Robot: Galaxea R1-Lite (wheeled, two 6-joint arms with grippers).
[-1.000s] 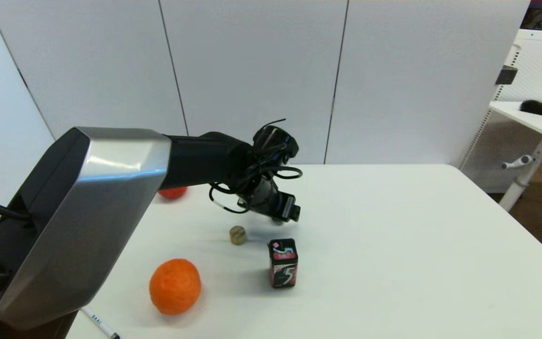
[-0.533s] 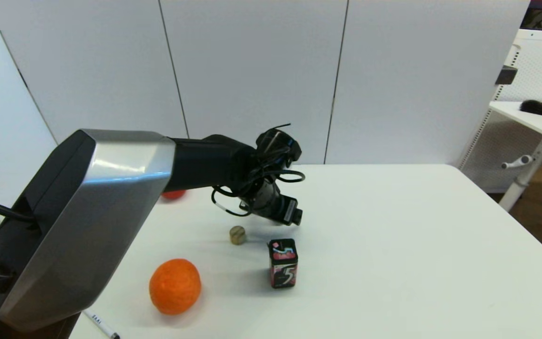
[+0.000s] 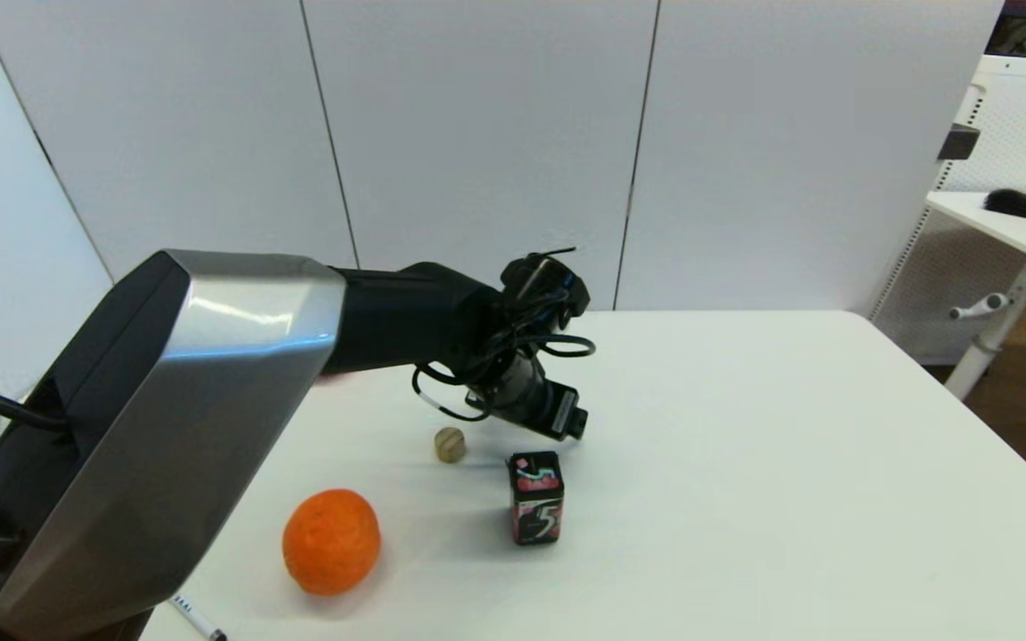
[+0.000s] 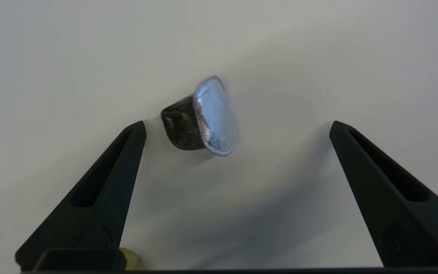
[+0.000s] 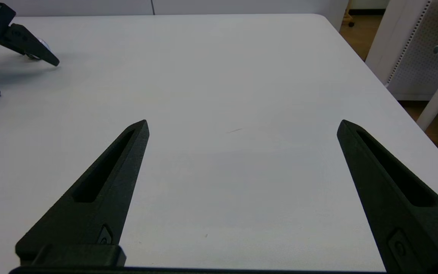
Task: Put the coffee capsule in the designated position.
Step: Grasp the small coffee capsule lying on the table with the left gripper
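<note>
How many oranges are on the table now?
1 clearly: the orange sits near the table's front left, left of the gum box. A reddish sliver shows behind the left arm; something may be hidden there.

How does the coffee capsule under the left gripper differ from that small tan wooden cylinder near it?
The coffee capsule is dark brown with a shiny foil face; the wooden cylinder is plain tan. The capsule tapers like a cone and lies on its side, while the cylinder is straight-sided and stands upright. The capsule sits between the open fingers of the left gripper; the cylinder lies outside them. Both are small and rest on the white table.
</note>
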